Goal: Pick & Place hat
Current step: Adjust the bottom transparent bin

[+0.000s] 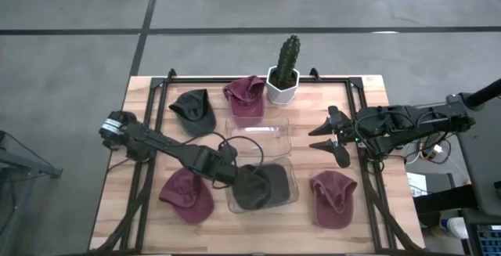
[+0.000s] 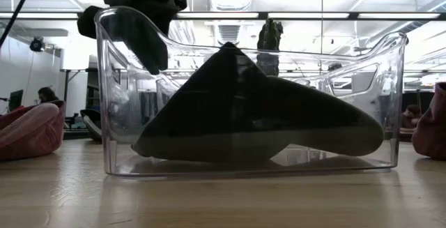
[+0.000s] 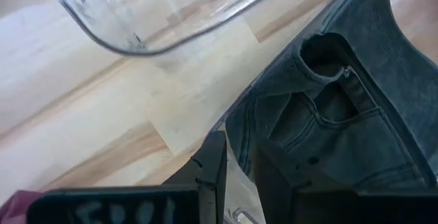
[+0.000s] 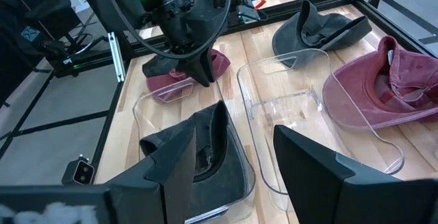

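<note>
Hats lie scattered over the wooden table [image 1: 156, 217], and the one at work is a dark grey cap [image 1: 262, 185] sitting inside the nearer clear bin [image 1: 290, 199], its crown peaked up against the bin's wall in the low view. The left gripper [image 1: 235, 174] reaches from the left edge of the table to the bin's left rim; its fingers [image 3: 212, 176] are nearly closed with the bin's transparent wall between them, and the cap's denim fabric lies just beside them, released rather than pinched. A second clear bin [image 1: 258, 133], holding nothing visible, stands just behind the first, toward the cactus [image 1: 286, 56] in its white pot [image 1: 282, 88]. Around the bins rest four more hats: a dark one [image 1: 194, 111] at the back left, a maroon one [image 1: 245, 95] beside the pot and touching the rear bin's edge, a maroon one [image 1: 186, 193] at the front left next to the left arm, and a maroon one [image 1: 334, 199] at the front right. The right gripper [image 1: 333, 138] hangs above the table to the right of the bins, its fingers [image 4: 171, 166] wide apart and holding nothing.
</note>
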You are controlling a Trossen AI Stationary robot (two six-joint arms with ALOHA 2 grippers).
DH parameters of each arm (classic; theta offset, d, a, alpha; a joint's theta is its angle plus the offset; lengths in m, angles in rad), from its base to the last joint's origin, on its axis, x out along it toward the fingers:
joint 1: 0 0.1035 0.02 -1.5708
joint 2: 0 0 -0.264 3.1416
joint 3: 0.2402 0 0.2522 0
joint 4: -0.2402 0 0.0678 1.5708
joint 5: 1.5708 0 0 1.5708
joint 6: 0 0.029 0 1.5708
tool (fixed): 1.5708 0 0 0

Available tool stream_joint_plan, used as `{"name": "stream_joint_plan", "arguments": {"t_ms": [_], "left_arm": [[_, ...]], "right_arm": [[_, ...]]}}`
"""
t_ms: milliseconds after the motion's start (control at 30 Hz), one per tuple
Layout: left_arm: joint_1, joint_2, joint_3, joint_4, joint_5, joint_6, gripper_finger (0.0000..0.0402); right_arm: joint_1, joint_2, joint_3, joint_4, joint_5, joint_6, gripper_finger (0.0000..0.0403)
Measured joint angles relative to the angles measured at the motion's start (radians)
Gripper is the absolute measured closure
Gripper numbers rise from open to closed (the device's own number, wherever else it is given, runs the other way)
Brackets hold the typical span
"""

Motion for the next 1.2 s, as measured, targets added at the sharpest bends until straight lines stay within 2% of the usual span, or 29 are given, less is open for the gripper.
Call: {"name": "stream_joint_plan", "arguments": {"t_ms": [533,1033,1200], "left_arm": [[0.058,0.001,0.000,-0.004,-0.032,0.104,0.0336],[0.074,0.001,0.000,0.006,-0.046,0.130,0.0336],[0.067,-0.004,0.067,0.011,-0.031,0.139,0.0336]], "right_arm": [[0.000,0.000,0.000,0.000,-0.007,0.000,0.0211],[0.000,0.000,0.000,0.000,-0.006,0.001,0.0211],[0.000,0.000,0.000,0.000,-0.006,0.001,0.0211]]}}
